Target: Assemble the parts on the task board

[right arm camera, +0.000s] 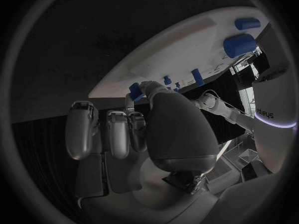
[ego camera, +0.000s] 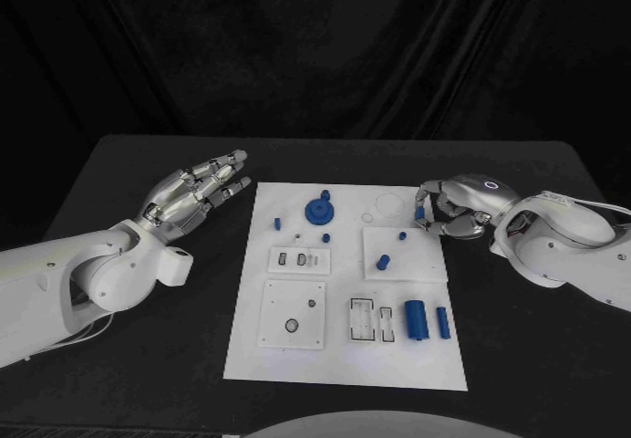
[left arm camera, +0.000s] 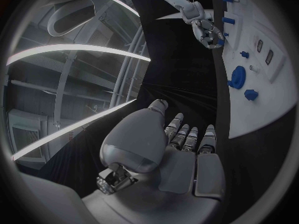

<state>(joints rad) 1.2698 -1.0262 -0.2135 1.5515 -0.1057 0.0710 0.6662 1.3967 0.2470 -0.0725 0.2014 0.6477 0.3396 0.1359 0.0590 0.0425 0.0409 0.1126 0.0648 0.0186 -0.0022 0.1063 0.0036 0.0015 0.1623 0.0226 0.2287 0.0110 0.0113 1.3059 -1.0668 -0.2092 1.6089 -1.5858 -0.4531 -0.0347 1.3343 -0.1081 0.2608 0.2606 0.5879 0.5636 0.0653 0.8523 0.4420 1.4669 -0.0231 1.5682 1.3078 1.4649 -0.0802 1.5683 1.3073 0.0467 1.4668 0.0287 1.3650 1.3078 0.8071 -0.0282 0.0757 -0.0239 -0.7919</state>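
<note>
The right robot hand (ego camera: pixel 447 212) pinched a small blue plastic part (right arm camera: pixel 136 89) at the flat white task board's (ego camera: pixel 345 365) far right edge. It would have done best carrying the part level to its seat. The left robot hand (ego camera: pixel 200 190) hovered spread and empty beside the board.

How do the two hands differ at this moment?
The left hand hovers off the task board over the black table, fingers extended and holding nothing; the right hand sits at the board's edge, fingers curled, pinching a small blue part. Both are silver hands on white arms.
</note>
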